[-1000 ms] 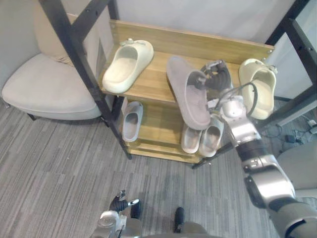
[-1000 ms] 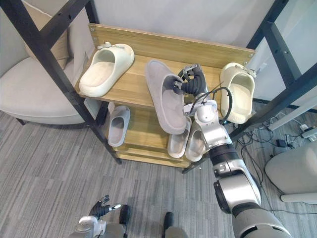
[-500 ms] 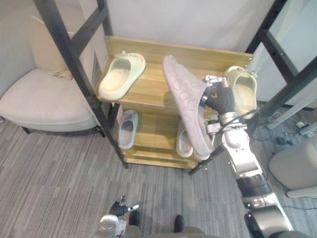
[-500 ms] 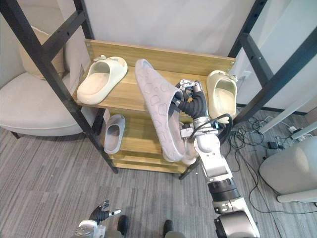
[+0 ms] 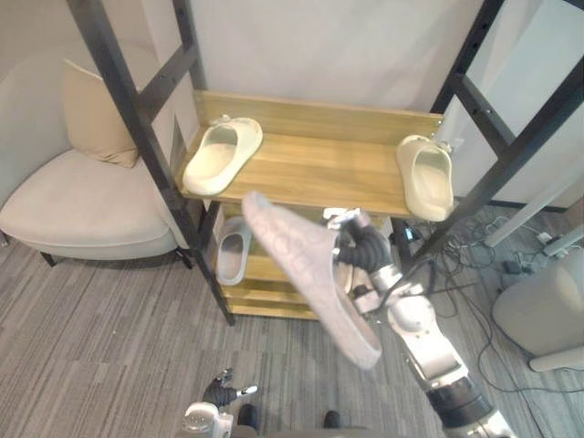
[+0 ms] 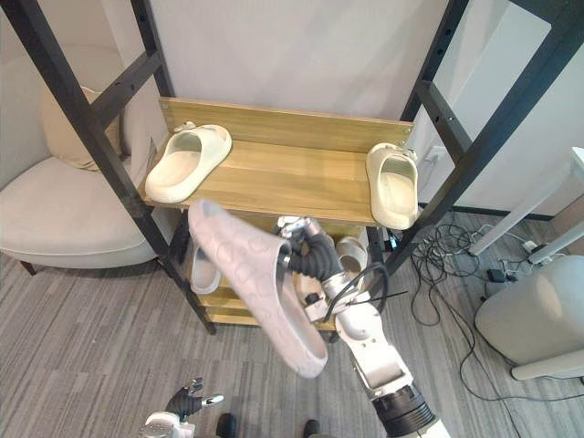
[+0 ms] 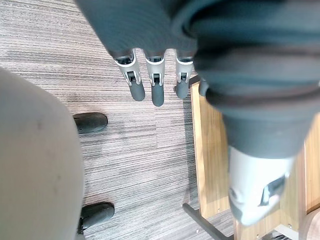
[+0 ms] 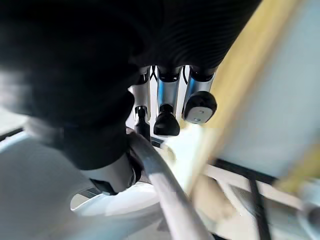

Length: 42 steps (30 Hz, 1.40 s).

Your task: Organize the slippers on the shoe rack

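My right hand (image 6: 316, 259) is shut on a large grey slipper (image 6: 256, 286), held in the air in front of the wooden shoe rack (image 6: 301, 178) with its patterned sole facing up. The slipper's rim (image 8: 166, 191) shows past the curled fingers in the right wrist view. Two cream slippers lie on the top shelf, one at the left end (image 5: 220, 156) and one at the right end (image 5: 425, 177). On the lower shelf a pale grey slipper (image 5: 234, 253) lies at the left, with whitish slippers (image 6: 352, 255) behind my hand. My left hand (image 5: 220, 395) hangs low over the carpet, fingers (image 7: 157, 86) straight.
Black slanted frame posts (image 5: 137, 119) stand on both sides of the rack. A beige armchair (image 5: 78, 205) with a cushion is to the left. Cables (image 6: 456, 251) lie on the floor to the right, near a grey seat (image 6: 538, 315). Striped grey carpet (image 5: 100, 338) lies before the rack.
My right hand has drawn the grey slipper off the top shelf, towards me, at the same height. The whole picture has shifted as the camera moved back.
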### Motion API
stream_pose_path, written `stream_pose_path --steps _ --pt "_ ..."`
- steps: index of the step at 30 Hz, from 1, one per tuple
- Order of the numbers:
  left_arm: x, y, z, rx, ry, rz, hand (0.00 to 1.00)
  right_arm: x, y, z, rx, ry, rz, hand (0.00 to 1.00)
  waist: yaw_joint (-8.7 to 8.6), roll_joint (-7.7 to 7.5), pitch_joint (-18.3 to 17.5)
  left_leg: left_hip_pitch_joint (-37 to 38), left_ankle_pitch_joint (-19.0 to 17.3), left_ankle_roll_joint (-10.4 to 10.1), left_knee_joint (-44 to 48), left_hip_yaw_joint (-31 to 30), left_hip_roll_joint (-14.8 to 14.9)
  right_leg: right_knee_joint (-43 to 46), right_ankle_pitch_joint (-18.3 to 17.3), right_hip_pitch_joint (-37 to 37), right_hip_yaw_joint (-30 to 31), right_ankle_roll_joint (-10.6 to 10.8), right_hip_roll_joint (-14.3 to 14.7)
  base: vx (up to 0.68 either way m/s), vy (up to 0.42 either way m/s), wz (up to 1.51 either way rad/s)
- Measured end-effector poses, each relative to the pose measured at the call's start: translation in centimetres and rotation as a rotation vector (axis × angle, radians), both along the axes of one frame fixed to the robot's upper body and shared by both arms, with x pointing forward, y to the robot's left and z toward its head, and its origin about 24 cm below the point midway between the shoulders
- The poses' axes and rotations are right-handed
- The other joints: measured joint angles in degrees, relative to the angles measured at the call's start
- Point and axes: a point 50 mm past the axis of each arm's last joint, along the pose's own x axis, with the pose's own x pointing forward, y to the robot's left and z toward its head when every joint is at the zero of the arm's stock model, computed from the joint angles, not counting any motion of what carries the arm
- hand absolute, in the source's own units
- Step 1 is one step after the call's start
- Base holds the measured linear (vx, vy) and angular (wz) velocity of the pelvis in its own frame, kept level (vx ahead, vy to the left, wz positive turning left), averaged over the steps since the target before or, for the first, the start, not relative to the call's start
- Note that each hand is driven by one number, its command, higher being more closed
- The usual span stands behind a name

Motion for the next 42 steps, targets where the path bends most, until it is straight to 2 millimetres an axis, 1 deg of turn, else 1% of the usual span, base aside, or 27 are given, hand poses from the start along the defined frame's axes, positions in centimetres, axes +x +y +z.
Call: stream_pose_path --steps 1,2,3,4,5,6,7,9,11,13,14,15,17,19,21,22,23,24,25,26,28,30,32,35,37,39,42 --pt "0.5 -0.2 0.2 -0.003 -0.015 -0.003 0.0 0.3 0.0 0.0 -0.007 -0.001 -0.003 1.0 0.13 0.56 0.9 -1.9 -1.3 -0.1 3.4 -0.2 0.2 1.7 -0.7 -1.0 0.0 0.0 0.2 -0.15 0.004 0.13" --pt "1.7 -0.7 0.6 -0.014 -0.054 -0.012 0.0 1.1 0.0 0.4 -0.033 -0.021 -0.013 1.0 0.3 2.21 3.3 -6.6 -4.3 -0.1 10.8 -0.8 0.8 6.1 -2.6 -4.0 -0.1 -0.1 0.6 -0.19 0.008 0.12" --pt "2.6 -0.9 1.0 -0.023 -0.089 -0.014 0.0 1.9 0.2 0.8 -0.057 -0.043 -0.022 1.0 0.32 3.12 4.9 -9.9 -5.7 -0.2 15.0 -1.4 1.0 10.2 -4.0 -7.2 -0.3 -0.1 0.7 -0.21 0.003 0.14" --pt "3.1 -1.0 1.2 -0.028 -0.109 -0.011 0.0 2.5 0.2 1.2 -0.073 -0.059 -0.029 1.0 0.34 3.5 5.8 -12.3 -6.4 -0.1 17.3 -1.5 1.1 13.1 -5.1 -9.7 -0.2 -0.2 0.7 -0.24 -0.009 0.13" --pt "4.2 -1.0 1.8 -0.036 -0.152 -0.004 0.0 3.5 0.2 2.0 -0.1 -0.086 -0.039 1.0 0.52 3.6 7.7 -15.5 -7.9 0.0 20.9 -1.6 1.1 17.6 -7.2 -13.3 0.0 -0.2 0.4 -0.26 -0.016 0.09" --pt "5.1 -1.0 2.3 -0.04 -0.184 -0.003 0.0 4.1 0.0 2.5 -0.127 -0.108 -0.05 1.0 0.88 3.8 9.0 -17.8 -9.2 -0.4 23.7 -1.8 1.1 20.6 -8.7 -15.7 0.1 -0.2 0.3 -0.3 -0.015 0.04" --pt "5.8 -1.1 2.7 -0.048 -0.211 0.006 0.0 4.9 -0.4 3.2 -0.162 -0.134 -0.071 1.0 1.35 3.91 9.7 -21.0 -9.9 -0.5 26.6 -2.0 1.3 23.5 -9.6 -18.9 0.2 -0.1 0.3 -0.24 -0.007 -0.02" --pt "7.0 -1.0 3.6 -0.061 -0.266 0.023 0.0 5.8 -0.9 4.4 -0.192 -0.18 -0.103 1.0 1.58 3.87 10.8 -25.9 -11.0 -0.3 31.1 -2.0 1.6 28.2 -10.8 -23.9 0.7 -0.1 0.2 -0.18 0.002 -0.06" --pt "8.1 -0.9 4.3 -0.075 -0.313 0.041 0.0 6.3 -1.1 5.8 -0.198 -0.228 -0.124 1.0 1.72 3.86 11.8 -30.1 -12.5 0.2 36.1 -1.7 1.7 33.8 -12.3 -28.6 1.7 0.1 0.1 -0.13 0.014 -0.11" --pt "9.0 -0.8 5.1 -0.097 -0.364 0.096 0.0 6.7 -0.9 7.2 -0.18 -0.278 -0.143 1.0 1.6 3.82 12.6 -34.7 -14.8 0.3 42.3 -1.4 1.9 40.5 -14.6 -33.7 2.5 0.1 -0.5 -0.08 0.042 -0.11" --pt "9.2 -0.9 5.2 -0.105 -0.376 0.108 0.0 6.7 -0.9 7.5 -0.174 -0.289 -0.147 1.0 1.6 3.8 12.6 -35.8 -15.3 0.3 43.7 -1.5 1.9 41.9 -15.1 -34.7 2.6 0.1 -0.6 -0.05 0.037 -0.01" --pt "9.8 -0.9 5.8 -0.117 -0.413 0.134 0.0 6.8 -0.9 8.4 -0.164 -0.324 -0.157 1.0 1.62 3.92 12.8 -39.1 -16.5 0.4 47.6 -1.8 2.0 45.7 -16.5 -37.8 2.6 0.2 -0.7 -0.04 0.037 0.03" --pt "10.3 -1.1 6.6 -0.149 -0.465 0.124 0.0 7.0 -1.1 9.5 -0.16 -0.362 -0.182 1.0 2.49 4.41 13.0 -42.9 -18.2 0.3 52.1 -2.5 2.2 49.9 -18.3 -41.4 2.6 0.2 -0.7 -0.04 0.041 0.03" --pt "10.5 -2.0 7.4 -0.2 -0.524 0.132 0.0 7.3 -1.5 10.8 -0.159 -0.405 -0.215 1.0 4.58 5.29 12.8 -46.7 -19.9 0.3 56.5 -2.6 2.1 54.8 -20.3 -45.3 3.0 0.2 -0.9 -0.03 0.027 0.04" --pt "10.5 -1.9 8.1 -0.231 -0.586 0.182 0.0 7.5 -1.1 12.6 -0.136 -0.463 -0.227 1.0 5.34 5.82 12.7 -50.6 -20.5 0.4 59.7 -3.1 1.7 58.5 -21.7 -48.9 2.8 0.2 -1.5 -0.03 0.01 0.17" --pt "10.7 -1.7 8.3 -0.225 -0.595 0.212 0.0 7.5 -1.0 13.1 -0.132 -0.479 -0.23 1.0 5.31 5.77 12.7 -51.7 -20.4 0.4 60.2 -3.3 1.7 59.2 -21.9 -49.8 2.7 0.2 -1.5 -0.04 -0.013 0.25" --pt "11.6 -1.0 8.8 -0.199 -0.619 0.274 0.0 7.6 -0.6 15.0 -0.115 -0.538 -0.241 1.0 5.28 5.13 13.1 -55.0 -20.4 0.3 62.1 -4.0 1.6 61.4 -22.7 -52.8 2.5 0.3 -1.5 -0.05 -0.031 0.17" --pt "12.0 0.1 9.0 -0.157 -0.614 0.295 0.0 7.9 -0.6 16.6 -0.095 -0.581 -0.267 1.0 5.3 4.25 13.6 -57.8 -20.5 -0.1 63.7 -4.7 1.6 63.1 -23.3 -55.5 1.9 0.2 -1.5 -0.06 -0.036 0.13" --pt "11.9 0.8 8.6 -0.128 -0.581 0.304 0.0 8.3 -1.0 17.4 -0.083 -0.595 -0.303 1.0 5.3 3.4 14.1 -59.4 -20.5 -0.6 64.7 -4.9 1.7 64.4 -23.6 -57.0 1.6 0.0 -1.5 -0.04 -0.038 0.06" --pt "11.4 1.4 7.9 -0.104 -0.531 0.316 0.0 8.8 -1.7 18.1 -0.063 -0.594 -0.363 1.0 5.35 2.21 14.8 -60.6 -20.7 -0.9 65.7 -5.2 1.6 65.6 -24.0 -58.3 1.7 0.0 -1.6 -0.02 -0.033 0.08" --pt "10.4 1.8 6.6 -0.08 -0.448 0.349 0.0 10.0 -3.4 18.8 -0.024 -0.555 -0.48 1.0 5.78 1.33 15.2 -62.6 -20.6 -1.2 66.8 -5.9 1.3 67.0 -24.4 -60.0 1.4 -0.5 -1.6 0.01 -0.038 0.12" --pt "10.3 1.6 6.5 -0.086 -0.435 0.362 0.0 10.9 -4.3 19.3 -0.002 -0.523 -0.566 1.0 6.38 1.32 15.2 -64.1 -20.5 -1.4 67.2 -6.2 1.0 68.0 -24.6 -61.4 1.3 -0.8 -1.7 0.02 -0.039 0.12" --pt "10.1 1.4 6.3 -0.084 -0.429 0.362 0.0 11.5 -4.5 19.9 0.0 -0.514 -0.614 1.0 6.94 1.34 15.2 -65.3 -20.3 -1.7 67.2 -6.2 0.8 68.5 -24.9 -62.9 1.3 -0.8 -1.8 0.02 -0.042 0.05" --pt "10.1 1.3 6.3 -0.082 -0.426 0.363 0.0 12.3 -5.1 20.7 0.015 -0.49 -0.672 1.0 7.14 1.35 15.2 -66.8 -20.0 -2.3 67.2 -7.1 0.7 68.7 -25.1 -64.0 0.6 -1.3 -1.9 0.03 -0.034 0.1" --pt "10.0 1.0 6.2 -0.079 -0.42 0.352 0.0 13.0 -6.6 21.1 0.042 -0.45 -0.752 1.0 7.42 1.36 15.2 -68.1 -19.6 -3.0 67.2 -8.4 0.0 69.2 -25.4 -64.7 -0.8 -2.4 -2.6 0.05 -0.044 0.24" --pt "10.0 0.9 6.1 -0.075 -0.417 0.346 0.0 13.4 -7.3 21.3 0.062 -0.419 -0.794 1.0 7.63 1.37 15.2 -68.6 -19.5 -3.3 67.2 -8.8 -0.2 69.7 -25.9 -65.0 -1.5 -3.0 -3.0 0.06 -0.057 0.2" --pt "10.0 0.9 6.1 -0.075 -0.416 0.346 0.0 13.9 -7.6 21.7 0.082 -0.389 -0.815 1.0 7.86 1.34 15.0 -69.3 -19.2 -3.8 67.1 -9.2 -0.3 70.6 -26.5 -65.7 -2.1 -3.7 -3.5 0.04 -0.052 0.14"
